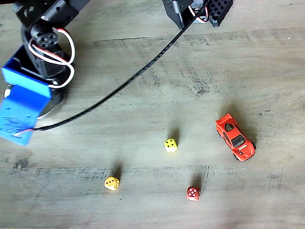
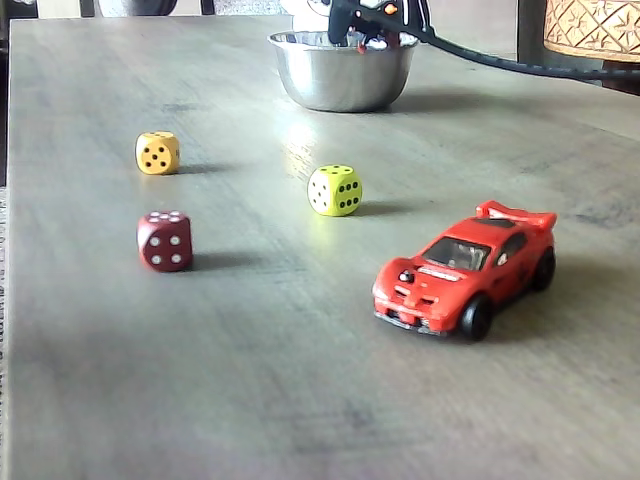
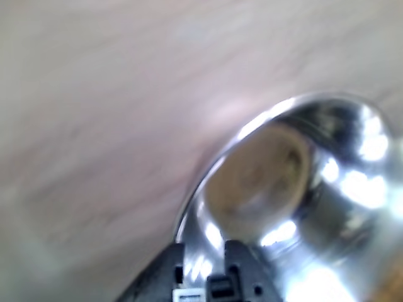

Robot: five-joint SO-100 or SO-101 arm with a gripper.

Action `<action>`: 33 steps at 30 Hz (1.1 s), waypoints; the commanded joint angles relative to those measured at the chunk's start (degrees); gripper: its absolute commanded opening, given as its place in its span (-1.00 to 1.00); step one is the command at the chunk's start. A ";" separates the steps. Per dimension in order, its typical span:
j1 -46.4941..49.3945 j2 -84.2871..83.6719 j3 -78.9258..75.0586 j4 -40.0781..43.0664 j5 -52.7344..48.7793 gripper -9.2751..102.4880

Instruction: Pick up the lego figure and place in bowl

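wrist view blurred: jaws (image 3: 203, 269) over bowl (image 3: 352, 207), grip state unclear.

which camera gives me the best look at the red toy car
The low fixed view: the red toy car sits close and sharp there, seen from its front corner, with spoiler, windscreen and wheels clear. The fixed view from above shows it smaller, roof-on, right of the dice. The wrist view faces the bowl.

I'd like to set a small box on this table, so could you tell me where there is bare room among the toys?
In a fixed view the widest bare wood lies in front of the red die and the red toy car, toward the camera. A smaller patch lies between that die and the car. The far end is crowded: the bowl, with the gripper over it, and a black cable.
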State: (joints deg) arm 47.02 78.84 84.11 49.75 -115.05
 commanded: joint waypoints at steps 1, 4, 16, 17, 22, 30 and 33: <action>1.14 -1.14 -4.31 -2.99 -0.53 -0.74; 1.58 -1.67 -4.75 -3.16 -0.53 -0.74; 2.29 -0.70 -4.83 -3.25 -0.53 -0.73; 2.29 -0.62 -4.83 -3.25 -0.53 -0.73; 2.72 -0.70 -5.80 -3.25 -0.53 -0.71; 2.72 -0.70 -7.38 -2.55 -0.62 -0.47; 2.11 -0.53 -7.21 -2.46 -0.53 -0.47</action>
State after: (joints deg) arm 49.48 76.82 80.77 47.64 -115.14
